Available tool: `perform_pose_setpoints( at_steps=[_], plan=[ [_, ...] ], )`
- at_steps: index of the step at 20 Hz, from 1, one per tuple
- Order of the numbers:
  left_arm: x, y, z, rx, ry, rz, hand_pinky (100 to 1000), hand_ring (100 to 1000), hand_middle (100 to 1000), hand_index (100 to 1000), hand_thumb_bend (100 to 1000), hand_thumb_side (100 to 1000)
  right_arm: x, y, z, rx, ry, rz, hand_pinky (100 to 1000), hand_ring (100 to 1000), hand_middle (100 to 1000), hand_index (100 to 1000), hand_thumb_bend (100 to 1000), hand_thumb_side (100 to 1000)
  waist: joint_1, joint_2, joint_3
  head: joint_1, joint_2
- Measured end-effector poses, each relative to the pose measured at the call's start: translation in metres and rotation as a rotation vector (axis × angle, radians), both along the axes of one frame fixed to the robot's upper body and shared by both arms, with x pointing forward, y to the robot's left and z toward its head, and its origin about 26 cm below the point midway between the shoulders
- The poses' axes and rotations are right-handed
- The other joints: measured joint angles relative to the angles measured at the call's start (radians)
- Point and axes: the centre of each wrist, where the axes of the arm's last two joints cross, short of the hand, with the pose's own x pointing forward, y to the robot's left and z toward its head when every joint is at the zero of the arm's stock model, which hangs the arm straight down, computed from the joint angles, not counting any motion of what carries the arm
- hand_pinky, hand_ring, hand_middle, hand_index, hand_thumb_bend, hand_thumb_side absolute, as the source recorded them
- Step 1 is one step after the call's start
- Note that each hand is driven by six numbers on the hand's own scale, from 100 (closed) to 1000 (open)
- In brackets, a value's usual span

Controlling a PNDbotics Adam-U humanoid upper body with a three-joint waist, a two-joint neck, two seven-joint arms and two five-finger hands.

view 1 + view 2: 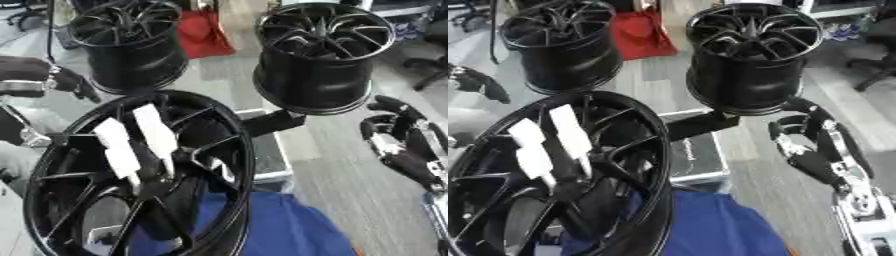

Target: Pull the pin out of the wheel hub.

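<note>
Nearest the camera, a large glossy black spoked wheel hub (pixel 140 175) is seen tilted on its edge, filling the lower left of both views. Two white-handled pins are seen standing up out of its centre, side by side and slanted. Below and to the right of the hub, a blue cloth-like surface (pixel 289 227) is partly covered by the rim.

At the right edge, the right hand (pixel 811 145) is shown apart from the hub, with its black fingers curled inward around nothing; it is held just below the right-hand far wheel. At the left edge, the left hand (pixel 74 85) is seen only in part, beside the left far wheel, and the state of its fingers cannot be told.

Farther back, two more black barrel-shaped wheel rims (pixel 324 55) (pixel 131 42) are stood upright on the grey floor (pixel 350 170), well apart from each other. Between them a red object (pixel 203 32) is visible. A black block (pixel 271 122) is seen between the near hub and the right rim.
</note>
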Motion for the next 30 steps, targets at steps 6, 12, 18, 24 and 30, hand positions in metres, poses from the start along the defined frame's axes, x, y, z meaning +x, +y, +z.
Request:
perform_pose_setpoints(
  at_steps=[6, 12, 18, 24, 30],
  plan=[
    [0.009, -0.001, -0.015, -0.003, 0.018, 0.002, 839, 824, 820, 900, 302, 100, 0.0, 0.0, 0.0, 0.0, 0.0, 0.001, 680, 721, 776, 879, 294, 375, 0.0, 0.002, -0.007, 0.0, 0.0],
    [0.016, -0.005, -0.028, -0.009, 0.038, 0.0, 837, 821, 819, 898, 302, 100, 0.0, 0.0, 0.0, 0.0, 0.0, 0.002, 681, 721, 776, 879, 294, 374, 0.0, 0.003, -0.01, 0.003, 0.0],
    [0.021, -0.006, -0.037, 0.002, 0.047, 0.006, 832, 816, 821, 896, 304, 100, 0.0, 0.001, 0.0, 0.0, 0.0, 0.007, 681, 721, 777, 879, 292, 374, -0.001, 0.004, -0.013, 0.009, 0.0],
    [0.025, -0.005, -0.047, 0.007, 0.062, 0.018, 822, 794, 795, 877, 285, 100, 0.001, 0.002, 0.001, -0.001, -0.003, 0.011, 681, 721, 777, 879, 291, 374, -0.002, 0.006, -0.017, 0.012, 0.0],
    [0.028, -0.005, -0.052, 0.002, 0.073, 0.025, 785, 705, 621, 741, 100, 100, 0.001, 0.002, 0.001, -0.001, -0.004, 0.013, 682, 721, 777, 879, 290, 373, -0.003, 0.009, -0.02, 0.013, 0.0]
  ],
)
